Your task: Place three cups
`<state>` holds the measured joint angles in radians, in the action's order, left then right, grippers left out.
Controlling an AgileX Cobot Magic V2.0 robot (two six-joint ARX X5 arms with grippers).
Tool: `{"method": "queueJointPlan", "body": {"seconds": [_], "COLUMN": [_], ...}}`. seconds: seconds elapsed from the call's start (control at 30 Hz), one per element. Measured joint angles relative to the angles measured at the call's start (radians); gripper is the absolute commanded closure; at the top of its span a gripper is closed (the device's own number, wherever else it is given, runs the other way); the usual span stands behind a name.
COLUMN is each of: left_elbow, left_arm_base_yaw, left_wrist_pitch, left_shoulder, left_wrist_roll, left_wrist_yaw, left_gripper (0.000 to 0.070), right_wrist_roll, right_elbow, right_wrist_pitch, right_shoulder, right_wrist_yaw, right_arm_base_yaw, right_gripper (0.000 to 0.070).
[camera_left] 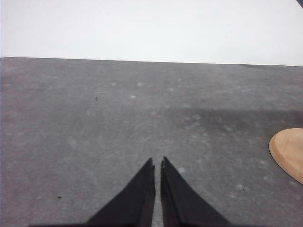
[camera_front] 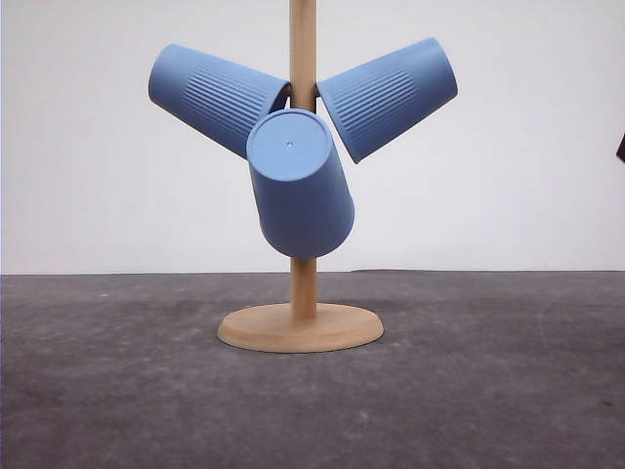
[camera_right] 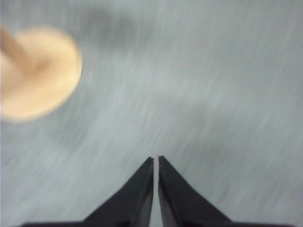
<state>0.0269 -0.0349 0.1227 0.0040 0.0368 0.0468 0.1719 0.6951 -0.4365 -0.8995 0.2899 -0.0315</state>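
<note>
Three light-blue ribbed cups hang upside down on a wooden stand in the front view. One cup (camera_front: 217, 96) points up to the left, another cup (camera_front: 389, 96) up to the right, and the third cup (camera_front: 299, 182) leans toward the camera, its flat bottom showing. The stand's pole (camera_front: 304, 49) rises from a round wooden base (camera_front: 301, 327). My left gripper (camera_left: 157, 163) is shut with nothing in it, low over the grey table, with the base's edge (camera_left: 289, 152) off to one side. My right gripper (camera_right: 156, 158) is shut and empty; its view is motion-blurred and includes the base (camera_right: 40, 71).
The grey table (camera_front: 488, 391) stretches around the stand on all sides, with a plain white wall (camera_front: 527, 147) behind it. A small dark shape (camera_front: 621, 147) sits at the right edge of the front view.
</note>
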Motion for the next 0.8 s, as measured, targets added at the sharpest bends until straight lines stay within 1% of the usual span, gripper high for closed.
{"method": "queueJointPlan", "body": {"seconds": [0.03,0.1,0.17,0.2,0.27,0.37,0.53,0.57,0.6,0.8], "left_elbow": [0.0,0.0,0.0,0.0,0.0,0.0,0.0,0.0,0.0,0.0], "left_arm_base_yaw": [0.0,0.0,0.0,0.0,0.0,0.0,0.0,0.0,0.0,0.0], "left_wrist_pitch": [0.001,0.0,0.0,0.0,0.0,0.0,0.0,0.0,0.0,0.0], "left_shoulder": [0.0,0.001,0.001,0.001,0.001,0.001,0.001,0.001,0.001,0.001], "left_wrist_roll": [0.0,0.0,0.0,0.0,0.0,0.0,0.0,0.0,0.0,0.0], "left_wrist_yaw": [0.0,0.0,0.0,0.0,0.0,0.0,0.0,0.0,0.0,0.0], "left_gripper": [0.07,0.07,0.07,0.07,0.07,0.07,0.07,0.07,0.07,0.07], "right_wrist_roll": [0.0,-0.018,-0.053,-0.075,-0.103,-0.126,-0.157,-0.164,-0.17,-0.177], "right_elbow": [-0.055,-0.184,-0.3,-0.36,-0.468,-0.575,-0.663,-0.677,-0.681,-0.681], "right_wrist_pitch": [0.071,0.221,0.319,0.333,0.322,0.31,0.321,0.315,0.282,0.27], "right_shoulder": [0.05,0.166,0.275,0.342,0.473,0.641,0.835,0.861,0.888,0.896], "right_wrist_yaw": [-0.027,-0.111,-0.21,-0.258,-0.297,-0.313,-0.314,-0.314,-0.314,-0.314], "right_arm_base_yaw": [0.0,0.001,0.007,0.01,0.021,0.029,0.04,0.04,0.04,0.047], "right_gripper": [0.0685,0.0685,0.0685,0.0685,0.0685,0.0685,0.0685,0.0685,0.0685,0.0685]}}
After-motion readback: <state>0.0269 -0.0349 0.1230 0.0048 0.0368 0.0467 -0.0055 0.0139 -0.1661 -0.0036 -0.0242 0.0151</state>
